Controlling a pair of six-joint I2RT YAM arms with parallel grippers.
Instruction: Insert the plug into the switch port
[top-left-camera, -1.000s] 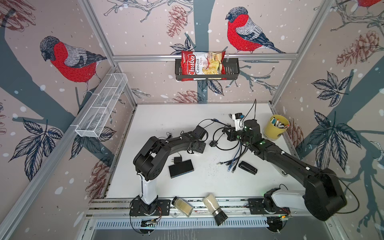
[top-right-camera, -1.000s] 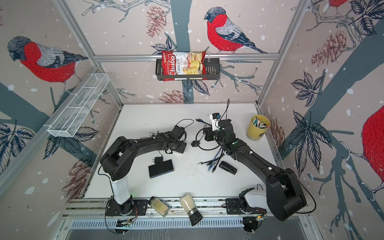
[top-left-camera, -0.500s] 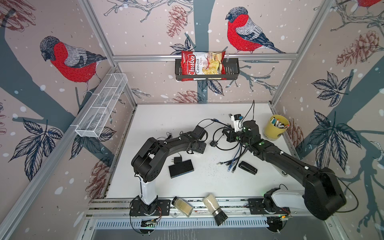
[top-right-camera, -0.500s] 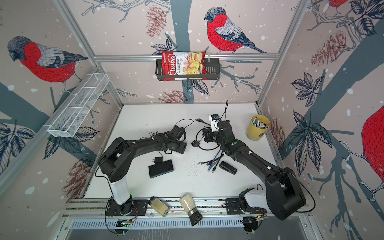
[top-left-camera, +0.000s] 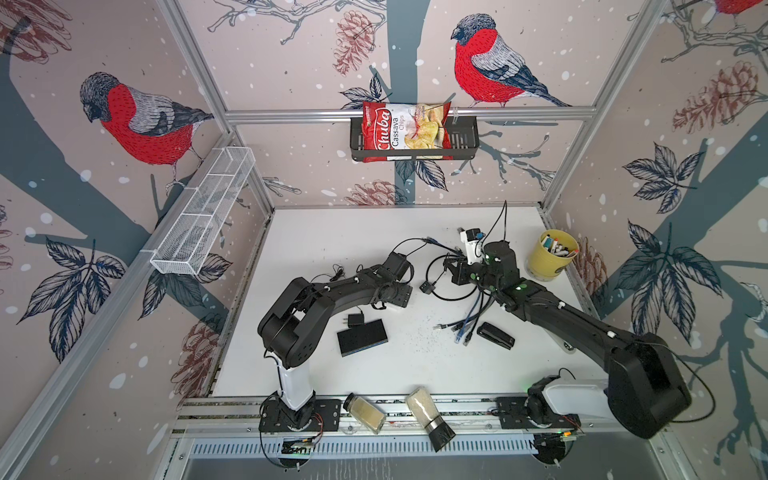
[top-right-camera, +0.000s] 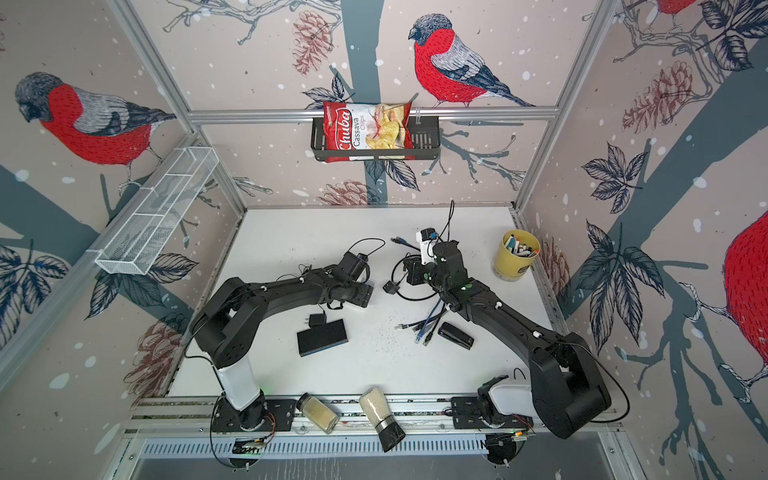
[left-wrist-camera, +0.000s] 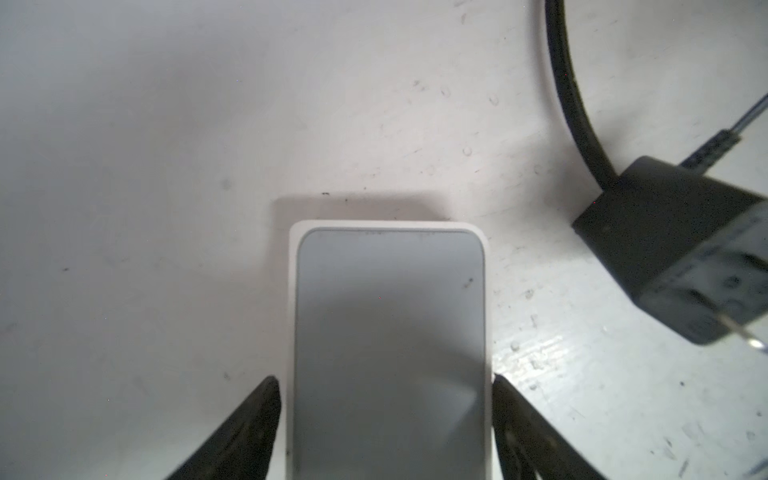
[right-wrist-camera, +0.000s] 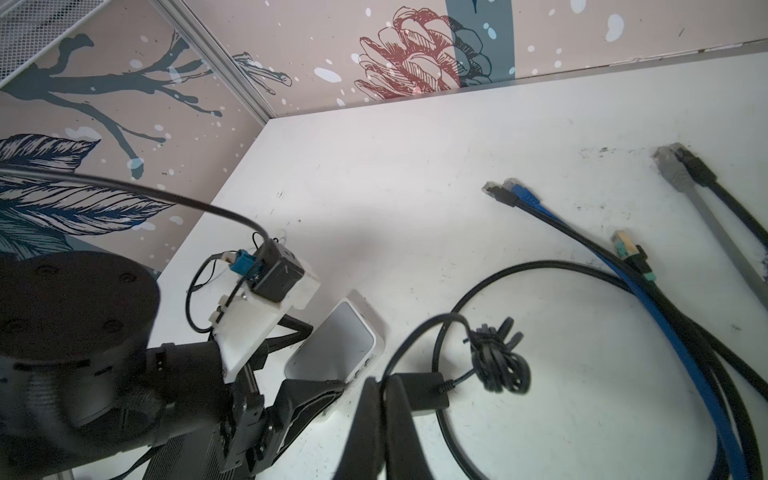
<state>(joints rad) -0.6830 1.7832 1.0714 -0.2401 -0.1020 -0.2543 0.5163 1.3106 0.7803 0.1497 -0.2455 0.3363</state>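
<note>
In the yellow cup (top-left-camera: 547, 268), a bunch of markers (top-left-camera: 559, 248), well apart from the switch (left-wrist-camera: 388, 332). In the black basket (top-left-camera: 463, 145) on the back wall, a bag of chips (top-left-camera: 405, 131) lying on its side, far beyond the switch; white wire basket (top-left-camera: 203, 212) on a side wall, also far from the switch. Straddles the switch with the left gripper (left-wrist-camera: 386, 384), one finger along each long side; cannot tell whether pressing on it or just clear. Pinches the black plug (right-wrist-camera: 424, 392) in the closed fingers of the right gripper (right-wrist-camera: 383, 384), high above the table and to the right of the switch, tip hidden behind the fingers. Thin cable (right-wrist-camera: 498, 361) knotted into a bundle close to the plug; black power adapter (left-wrist-camera: 681, 245) lying near the switch. Against a second ago, hardly any change: cup, basket, bag and adapter in the same spots, both grippers much where they were, loose network cables (top-left-camera: 465, 328) spread as before.
</note>
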